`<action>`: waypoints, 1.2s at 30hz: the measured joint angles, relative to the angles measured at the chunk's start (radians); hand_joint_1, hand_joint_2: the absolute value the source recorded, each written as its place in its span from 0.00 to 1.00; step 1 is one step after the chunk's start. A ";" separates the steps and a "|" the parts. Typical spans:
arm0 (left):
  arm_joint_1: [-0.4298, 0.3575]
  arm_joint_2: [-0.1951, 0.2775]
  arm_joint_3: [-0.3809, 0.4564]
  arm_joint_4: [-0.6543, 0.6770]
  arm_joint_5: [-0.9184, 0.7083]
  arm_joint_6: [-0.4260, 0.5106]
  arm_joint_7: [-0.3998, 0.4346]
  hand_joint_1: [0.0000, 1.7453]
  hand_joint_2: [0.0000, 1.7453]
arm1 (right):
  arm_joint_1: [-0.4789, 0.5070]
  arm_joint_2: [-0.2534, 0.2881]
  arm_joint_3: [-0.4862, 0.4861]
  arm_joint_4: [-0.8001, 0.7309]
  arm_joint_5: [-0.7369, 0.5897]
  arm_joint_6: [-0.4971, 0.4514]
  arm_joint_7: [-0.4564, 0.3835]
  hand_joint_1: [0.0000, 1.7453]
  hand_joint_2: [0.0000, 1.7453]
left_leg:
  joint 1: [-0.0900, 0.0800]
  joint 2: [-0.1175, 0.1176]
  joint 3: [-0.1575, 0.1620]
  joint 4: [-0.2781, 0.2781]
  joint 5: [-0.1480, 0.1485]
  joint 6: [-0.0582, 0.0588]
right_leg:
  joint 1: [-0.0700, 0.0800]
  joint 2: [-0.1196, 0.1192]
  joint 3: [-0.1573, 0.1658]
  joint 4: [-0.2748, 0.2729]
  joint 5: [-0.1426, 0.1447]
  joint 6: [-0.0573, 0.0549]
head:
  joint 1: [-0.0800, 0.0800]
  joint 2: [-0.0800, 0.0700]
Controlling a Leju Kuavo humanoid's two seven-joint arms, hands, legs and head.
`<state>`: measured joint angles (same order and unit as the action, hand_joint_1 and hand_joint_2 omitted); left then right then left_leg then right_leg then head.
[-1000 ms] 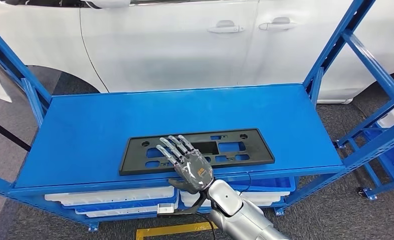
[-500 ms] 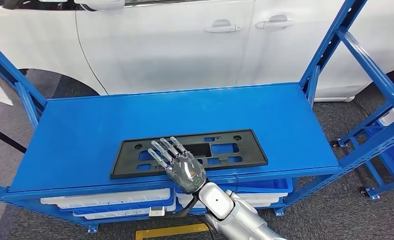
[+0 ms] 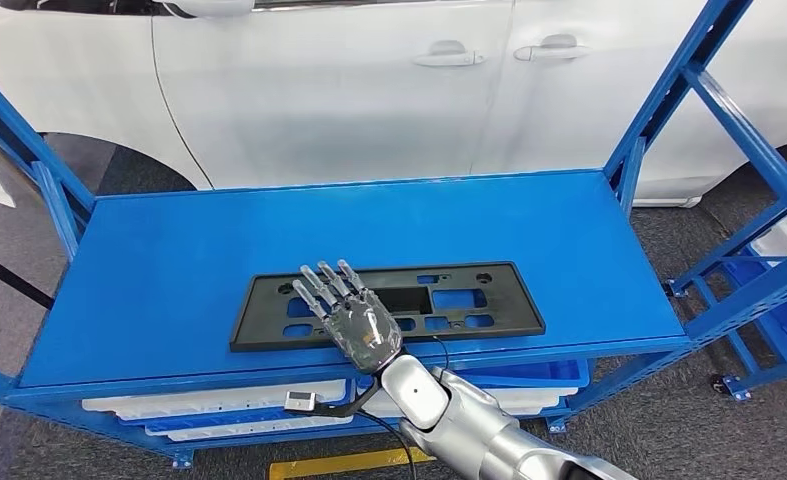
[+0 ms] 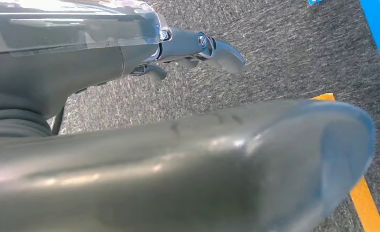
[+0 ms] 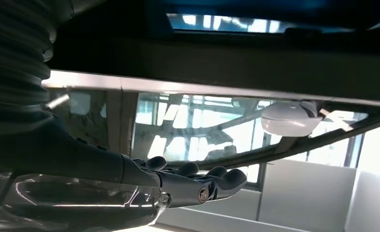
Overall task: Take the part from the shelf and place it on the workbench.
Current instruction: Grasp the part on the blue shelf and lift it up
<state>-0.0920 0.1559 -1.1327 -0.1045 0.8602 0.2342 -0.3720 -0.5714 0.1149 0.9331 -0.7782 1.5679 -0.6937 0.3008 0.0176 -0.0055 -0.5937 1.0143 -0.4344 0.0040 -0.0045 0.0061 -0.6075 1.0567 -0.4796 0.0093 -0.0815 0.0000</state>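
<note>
The part is a flat black plate frame [image 3: 509,300] with several cut-outs, lying near the front edge of the blue shelf top [image 3: 269,230]. My right hand [image 3: 354,320] reaches in from below, back of the hand up, its spread fingers [image 3: 321,283] over the left middle of the part. It grips nothing; whether it touches the part I cannot tell. In the right wrist view the right hand [image 5: 178,186] shows straight fingers with nothing in them. My left hand [image 4: 197,48] hangs over grey carpet and holds nothing.
A white car [image 3: 369,90] stands close behind the shelf. Slanted blue uprights [image 3: 669,80] flank both ends. White bins [image 3: 219,400] sit on the level below. Another blue rack [image 3: 769,290] stands at the right. Yellow floor tape [image 3: 339,462] runs below the shelf.
My right hand has slid a little to the left and further over the part, with its forearm coming in more from the right. The head view swayed slightly; the part lies where it did.
</note>
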 joint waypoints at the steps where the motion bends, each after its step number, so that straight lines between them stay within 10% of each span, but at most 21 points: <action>1: -0.002 0.000 -0.002 0.000 0.000 0.000 -0.001 0.00 0.00 | -0.014 0.003 0.018 0.023 0.000 0.000 0.007 0.00 1.00 | 0.002 0.000 0.001 -0.003 0.002 0.006 | -0.001 -0.001 -0.021 0.044 -0.025 0.004 | 0.000 0.000; 4: -0.002 0.000 -0.008 0.000 0.000 0.000 -0.001 0.00 0.00 | -0.036 0.008 0.056 0.073 0.000 -0.002 0.016 0.00 1.00 | -0.001 0.000 0.002 -0.002 0.000 0.013 | -0.002 -0.001 -0.116 0.229 -0.094 0.011 | 0.000 0.000; 7: -0.001 0.000 -0.011 0.000 0.000 0.000 -0.001 0.00 0.00 | -0.051 0.011 0.077 0.100 0.000 -0.007 0.018 0.02 1.00 | -0.002 -0.001 0.007 -0.001 -0.004 0.013 | -0.001 -0.001 -0.103 0.177 -0.029 0.005 | 0.000 0.000; 11: -0.002 -0.001 -0.011 0.000 0.000 0.000 -0.006 0.00 0.00 | -0.076 0.027 0.092 0.146 0.000 0.009 0.016 0.98 1.00 | -0.007 -0.002 0.012 0.000 -0.011 -0.001 | 0.009 -0.003 -0.009 -0.031 0.048 -0.017 | 0.000 0.000; 15: -0.002 0.001 -0.011 0.000 0.000 0.000 -0.016 0.00 0.00 | -0.108 0.053 0.093 0.217 0.000 0.053 0.009 1.00 1.00 | -0.007 0.000 0.012 0.012 -0.028 -0.020 | 0.002 -0.003 0.007 -0.054 0.053 -0.031 | 0.000 0.000; 20: 0.003 0.005 -0.011 0.000 -0.001 -0.006 -0.021 0.00 0.00 | -0.119 0.065 0.067 0.289 0.000 0.089 -0.002 1.00 1.00 | 0.001 0.001 -0.108 0.267 -0.137 -0.040 | -0.002 -0.008 0.015 -0.063 0.054 -0.039 | 0.000 0.000; 24: 0.003 0.007 -0.011 0.000 -0.001 -0.015 -0.028 0.00 0.00 | -0.124 0.065 0.048 0.316 0.000 0.088 0.003 1.00 1.00 | 0.014 0.001 -0.029 0.091 -0.028 -0.051 | -0.005 -0.005 0.018 -0.053 0.045 -0.025 | 0.000 0.000; 30: -0.002 0.012 -0.011 0.000 -0.001 -0.026 -0.034 0.00 0.00 | -0.136 0.065 0.031 0.331 0.000 0.093 0.019 1.00 1.00 | 0.010 0.002 0.017 -0.003 -0.005 -0.009 | -0.004 0.003 0.014 -0.034 0.033 0.007 | 0.000 0.000; 34: -0.004 0.013 -0.011 0.000 -0.001 -0.028 -0.037 0.00 0.00 | -0.140 0.062 0.020 0.346 -0.001 0.099 0.020 1.00 1.00 | 0.005 0.005 0.012 -0.007 0.002 0.013 | -0.008 0.000 -0.082 0.178 -0.082 0.017 | 0.000 0.000; 36: -0.003 0.014 -0.011 0.000 -0.001 -0.033 -0.047 0.00 0.50 | -0.139 0.062 0.015 0.350 -0.002 0.100 0.018 1.00 1.00 | 0.002 0.006 0.009 -0.006 0.004 0.014 | -0.008 0.000 -0.107 0.236 -0.092 0.016 | 0.000 0.000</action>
<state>-0.0948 0.1700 -1.1437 -0.1045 0.8595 0.2010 -0.4192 -0.7102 0.1770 0.9484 -0.4285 1.5660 -0.5938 0.3191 0.0195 0.0000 -0.5850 1.0081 -0.4306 0.0180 -0.0128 0.0058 -0.7144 1.2922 -0.5716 0.0250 -0.0816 0.0000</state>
